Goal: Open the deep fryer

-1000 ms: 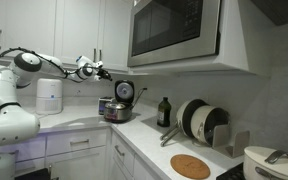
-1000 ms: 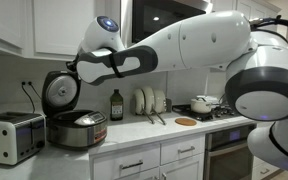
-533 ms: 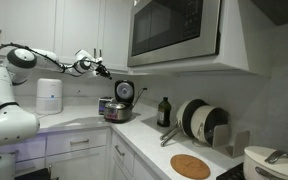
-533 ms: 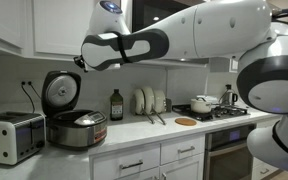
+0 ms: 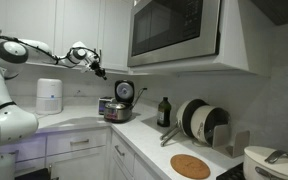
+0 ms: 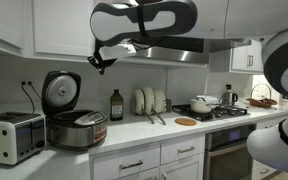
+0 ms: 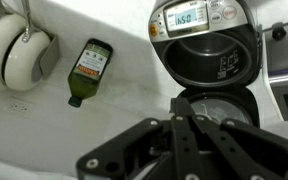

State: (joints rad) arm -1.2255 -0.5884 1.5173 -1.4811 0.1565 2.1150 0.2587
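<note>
1. Since the deep fryer (image 6: 78,130) sits on the tabletop (image 6: 149,132) with its round dark lid (image 6: 60,92) tipped up on the hinge, the opening itself looks done. Both exterior views show the lid standing close to upright over the steel body.
2. The fryer stands towards the wall, just beside a toaster (image 6: 9,138), with a dark bottle (image 6: 116,104) near its other side. A taller white canister (image 5: 49,95) stands well apart from it along the counter.
3. The wrist view looks down onto the fryer, with its lit display panel (image 7: 189,15) and dark round parts below in sight. From that angle I can tell lid from bowl.
4. The jaws are high above the tabletop, up near the underside of the wall cabinets and well apart from the fryer. In the wrist view they look pressed together with nothing between them, touching no part of the appliance.
5. By my judgement little is left: the lid seems to hold itself up unaided, so only clearing the arm away would remain. Whether the hinge has latched fully back cannot be read from these pictures.
</note>
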